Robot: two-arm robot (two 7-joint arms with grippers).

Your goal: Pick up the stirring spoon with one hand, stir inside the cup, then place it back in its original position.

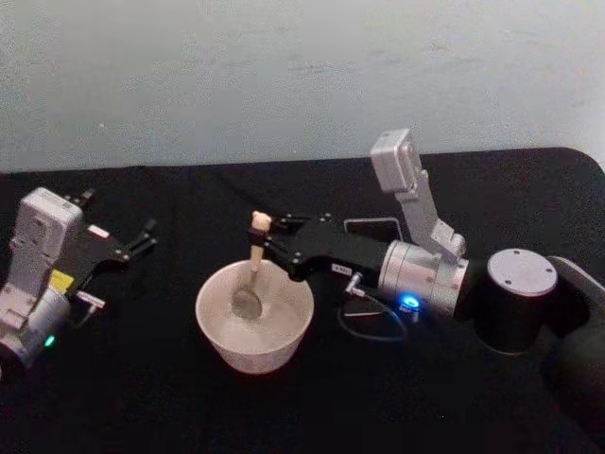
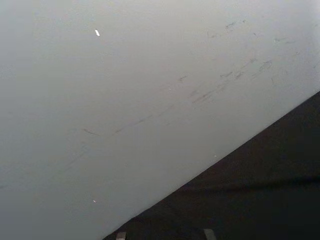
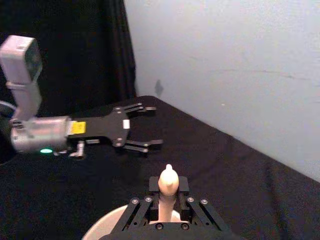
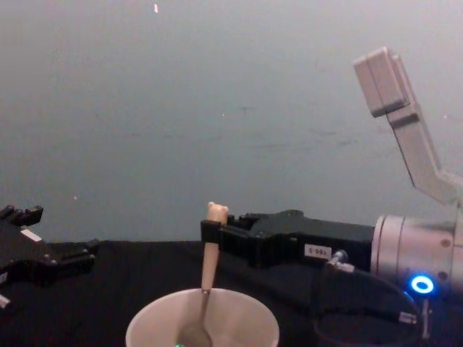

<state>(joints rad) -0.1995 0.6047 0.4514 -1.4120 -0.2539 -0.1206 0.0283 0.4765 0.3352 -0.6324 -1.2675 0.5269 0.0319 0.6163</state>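
Note:
The cream cup [image 1: 219, 333] stands at the table's middle. The stirring spoon [image 1: 255, 253] stands almost upright in it, its bowl down inside the cup and its bear head above the rim. My right gripper [image 1: 268, 245] reaches in from the right and is shut on the beige handle just under the bear head. The chest view shows the spoon [image 4: 210, 253] held by the right gripper [image 4: 213, 236] over the cup [image 4: 239, 319]. The right wrist view has the bear head [image 3: 168, 179] between my fingers [image 3: 152, 196]. The dark holder's rim [image 1: 376, 221] shows behind the right arm. My left gripper [image 1: 148, 236] rests open at the left.
A black cloth covers the table [image 1: 142, 397], with a pale wall behind. A thin cable [image 1: 371, 331] loops beside the right wrist. In the right wrist view the left gripper [image 3: 156, 125] lies off beyond the cup [image 3: 105, 227].

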